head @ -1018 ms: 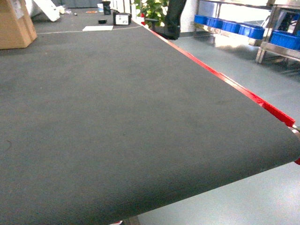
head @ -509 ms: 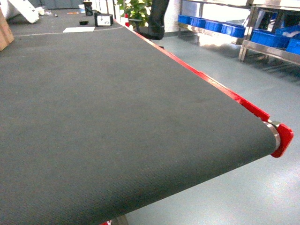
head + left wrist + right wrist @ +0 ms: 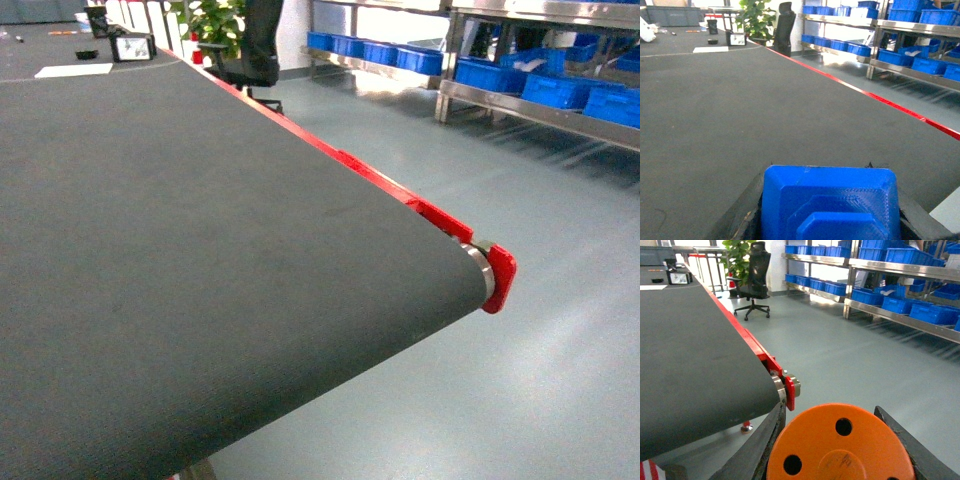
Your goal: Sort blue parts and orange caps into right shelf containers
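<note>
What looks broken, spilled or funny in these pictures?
Nothing stands out. The left tool holds a blue part, the right tool an orange cap, both whole. The blue crates sit in rows on the shelf.

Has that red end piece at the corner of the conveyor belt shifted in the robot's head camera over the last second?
Yes. The red end cap now sits further left in the head view, with more shelf showing, so the camera has likely swung right rather than the belt moving.

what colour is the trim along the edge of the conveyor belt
Red; the trim runs along the dark grey conveyor belt, clearest in the head view.
</note>
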Robot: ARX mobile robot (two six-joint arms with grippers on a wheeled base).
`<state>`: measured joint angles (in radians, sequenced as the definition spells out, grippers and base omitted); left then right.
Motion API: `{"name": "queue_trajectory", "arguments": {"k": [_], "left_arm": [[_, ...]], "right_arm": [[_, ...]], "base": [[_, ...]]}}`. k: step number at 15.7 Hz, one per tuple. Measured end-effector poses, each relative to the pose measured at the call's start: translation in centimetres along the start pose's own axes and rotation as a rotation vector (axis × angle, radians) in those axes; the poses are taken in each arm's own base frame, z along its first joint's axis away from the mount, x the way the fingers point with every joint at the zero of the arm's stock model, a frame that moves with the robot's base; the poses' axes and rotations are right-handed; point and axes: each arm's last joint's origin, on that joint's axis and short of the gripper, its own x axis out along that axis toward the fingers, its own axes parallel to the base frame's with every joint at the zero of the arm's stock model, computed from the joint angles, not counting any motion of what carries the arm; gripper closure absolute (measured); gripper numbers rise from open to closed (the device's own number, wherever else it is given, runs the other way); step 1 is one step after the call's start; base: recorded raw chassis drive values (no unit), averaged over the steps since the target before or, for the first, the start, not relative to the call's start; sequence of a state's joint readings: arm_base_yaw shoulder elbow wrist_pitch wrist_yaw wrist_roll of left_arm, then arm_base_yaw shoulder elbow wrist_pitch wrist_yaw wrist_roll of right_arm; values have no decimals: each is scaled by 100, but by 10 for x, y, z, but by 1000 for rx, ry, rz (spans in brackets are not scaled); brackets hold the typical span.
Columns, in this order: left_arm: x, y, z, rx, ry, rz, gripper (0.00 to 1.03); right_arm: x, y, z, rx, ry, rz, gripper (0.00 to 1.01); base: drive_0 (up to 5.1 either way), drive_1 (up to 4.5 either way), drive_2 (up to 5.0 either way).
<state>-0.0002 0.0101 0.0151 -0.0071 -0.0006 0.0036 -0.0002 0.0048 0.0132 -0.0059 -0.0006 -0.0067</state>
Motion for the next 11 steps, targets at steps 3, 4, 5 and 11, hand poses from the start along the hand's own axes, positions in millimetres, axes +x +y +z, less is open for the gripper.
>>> {"name": "queue_trajectory", "arguments": {"k": [3,4,5,11], "left_arm": [[0,0,0,0,0,0,59],[0,0,0,0,0,0,59],[0,0,0,0,0,0,59],[0,0,0,0,0,0,59]], "right_arm": [[0,0,0,0,0,0,56],[0,0,0,0,1,0,56],[0,0,0,0,0,0,56],[0,0,0,0,0,0,56]], "base": [[-181,-181,-181],[-167,-167,-167],[-167,-167,-167],[-158,-158,-158]]}}
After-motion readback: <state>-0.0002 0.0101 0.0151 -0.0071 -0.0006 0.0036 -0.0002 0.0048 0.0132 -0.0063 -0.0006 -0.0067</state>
